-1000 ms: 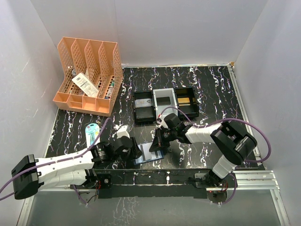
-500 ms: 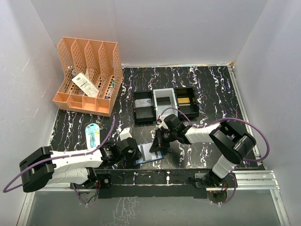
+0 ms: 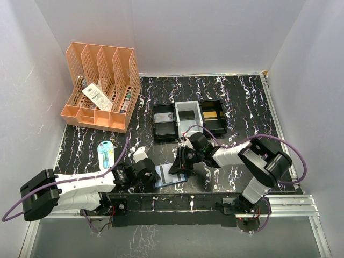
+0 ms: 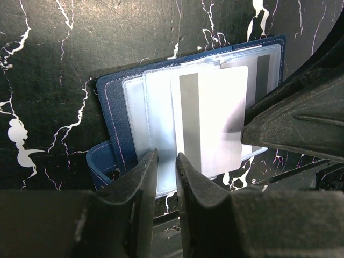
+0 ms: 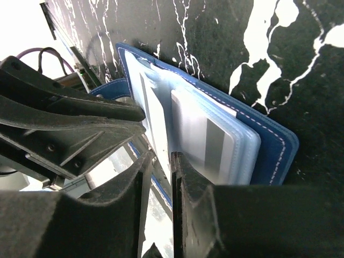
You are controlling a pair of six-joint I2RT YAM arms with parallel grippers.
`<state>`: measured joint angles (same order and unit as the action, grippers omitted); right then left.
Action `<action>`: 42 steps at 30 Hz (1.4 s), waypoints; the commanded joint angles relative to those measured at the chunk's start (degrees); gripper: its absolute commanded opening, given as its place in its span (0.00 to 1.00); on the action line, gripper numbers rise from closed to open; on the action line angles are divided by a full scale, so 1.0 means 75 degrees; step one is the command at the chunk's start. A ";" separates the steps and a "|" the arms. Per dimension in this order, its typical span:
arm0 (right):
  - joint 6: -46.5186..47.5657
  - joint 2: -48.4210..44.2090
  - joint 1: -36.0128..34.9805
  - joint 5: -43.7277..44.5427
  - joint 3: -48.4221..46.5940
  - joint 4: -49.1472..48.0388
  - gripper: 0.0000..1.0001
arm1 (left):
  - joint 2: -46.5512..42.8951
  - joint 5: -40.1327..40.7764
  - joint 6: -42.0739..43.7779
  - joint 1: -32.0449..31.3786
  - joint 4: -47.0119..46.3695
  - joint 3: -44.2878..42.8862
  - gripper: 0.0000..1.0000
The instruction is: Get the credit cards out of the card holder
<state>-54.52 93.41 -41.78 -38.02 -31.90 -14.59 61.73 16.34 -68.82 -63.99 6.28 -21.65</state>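
Evidently the card holder (image 3: 171, 177) lies open on the black marbled worktop (image 3: 247, 107), close to its near edge and between the 2 hands, with its clear sleeves fanned upward. The left hand (image 4: 166, 164) sits at the holder's left side, jaws a narrow slit apart, and a sleeve edge runs into that slit. Whether it pinches that leaf I cannot tell. The right hand (image 5: 171, 164) reaches in from the opposite side, jaws likewise nearly together over the sleeves, and again I cannot tell whether anything is clamped. 1 pale card (image 4: 215, 118) with a grey stripe shows on the top leaf; another striped one shows behind it.

The card looks thin, stiff and slick, while the sleeves seem soft and floppy. The holder is probably light, so it may slide or lift unless 1 hand pins its blue cover. The best hold is likely the card's exposed short edge, pinched flat and clear of the plastic.

The 2 hands crowd each other over the holder, which is the main obstruction. Farther back stand 3 trays (image 3: 156, 129) and an orange file rack (image 3: 99, 88). A packaged teal tool lies to the left.
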 commanded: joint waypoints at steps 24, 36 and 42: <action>0.0383 -0.0554 0.0110 0.0161 -0.0047 0.0252 0.00 | -0.0282 0.0514 -0.0072 -0.0033 0.1148 0.0007 0.17; 0.0328 -0.0564 0.0192 0.0089 0.0023 0.0269 0.00 | -0.0776 0.0343 0.0597 -0.0035 0.0904 -0.0617 0.28; 0.0292 -0.0430 0.0193 0.0078 -0.0033 0.0191 0.00 | -0.0635 -0.0440 0.1355 -0.0033 -0.0480 -0.0991 0.37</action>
<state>-52.45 89.62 -40.49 -37.47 -31.64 -10.90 56.97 16.53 -63.40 -63.99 10.24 -26.06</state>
